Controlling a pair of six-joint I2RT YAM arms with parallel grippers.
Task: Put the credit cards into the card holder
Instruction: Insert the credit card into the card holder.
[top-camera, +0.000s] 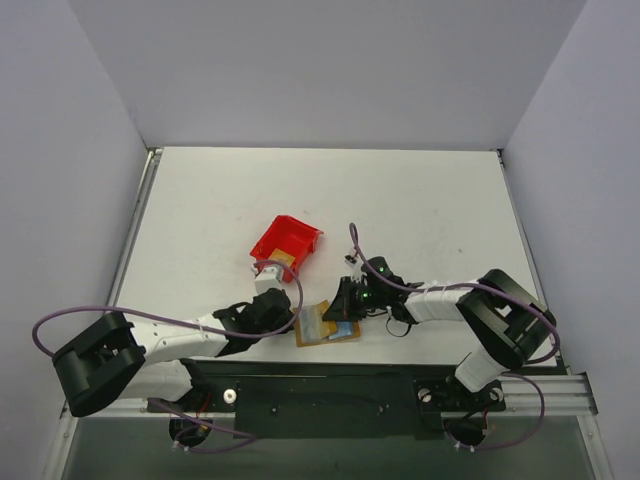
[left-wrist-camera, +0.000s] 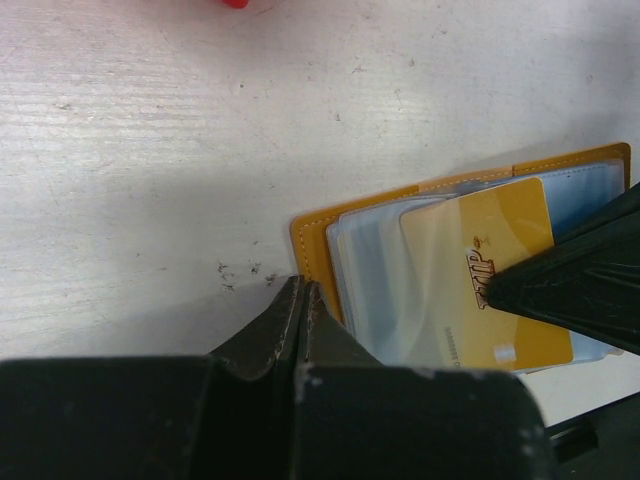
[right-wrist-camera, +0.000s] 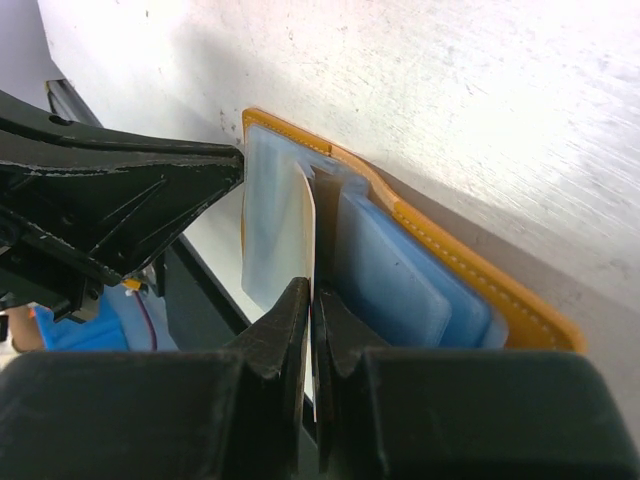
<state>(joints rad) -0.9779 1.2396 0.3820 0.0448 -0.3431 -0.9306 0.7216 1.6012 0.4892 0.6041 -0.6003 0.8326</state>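
The card holder (top-camera: 318, 325) lies open near the table's front edge, orange-tan (left-wrist-camera: 310, 235) with clear and light blue sleeves (right-wrist-camera: 400, 280). A golden credit card (left-wrist-camera: 480, 250) lies partly inside a clear sleeve. My right gripper (right-wrist-camera: 313, 292) is shut on this card, seen edge-on (right-wrist-camera: 309, 225) in the right wrist view. In the left wrist view its black fingers (left-wrist-camera: 570, 280) cover the card's right end. My left gripper (left-wrist-camera: 303, 284) is shut on the holder's left edge. From above, the left gripper (top-camera: 290, 322) and the right gripper (top-camera: 345, 305) flank the holder.
A red plastic bin (top-camera: 287, 243) stands just behind the left gripper, with something tan showing at its near side. The table's front edge and the black rail (top-camera: 300, 385) run right below the holder. Grey walls enclose the table on three sides.
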